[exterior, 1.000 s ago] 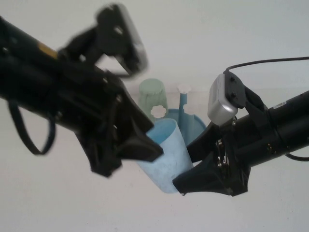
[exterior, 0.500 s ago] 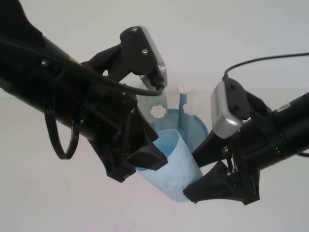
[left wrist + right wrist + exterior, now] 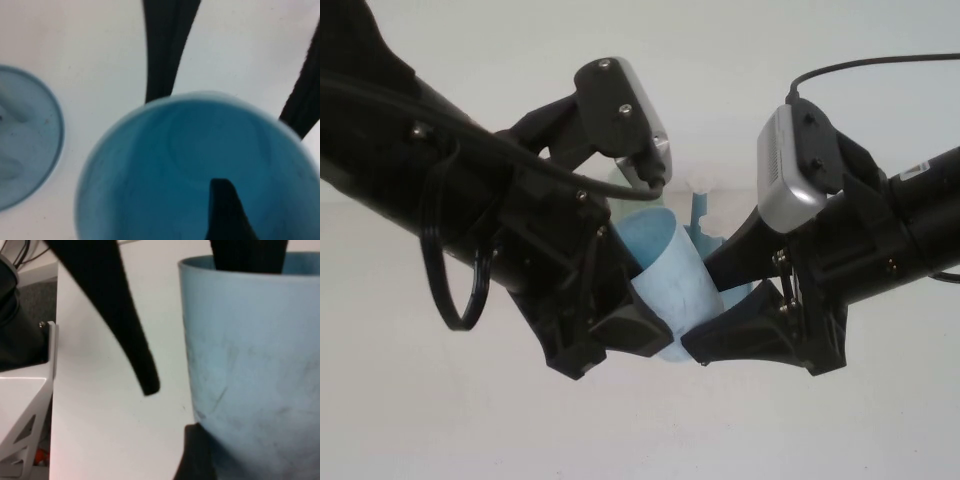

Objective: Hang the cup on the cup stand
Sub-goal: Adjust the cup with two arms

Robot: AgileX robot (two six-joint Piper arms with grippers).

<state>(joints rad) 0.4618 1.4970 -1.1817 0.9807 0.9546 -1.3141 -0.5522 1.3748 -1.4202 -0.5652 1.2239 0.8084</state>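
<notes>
Above the tabletop [image 3: 840, 430], the right gripper clasps the cup with the left gripper [image 3: 638, 300] open around it mid-handover before the cup stand [image 3: 698, 215]; next, the left must close.

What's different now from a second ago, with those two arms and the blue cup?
The left pincer sank slightly, and the green cup behind is now mostly hidden. The light blue cup rose a little and tipped more upright. The right pincer rose with it. The cup stand stayed put.
</notes>
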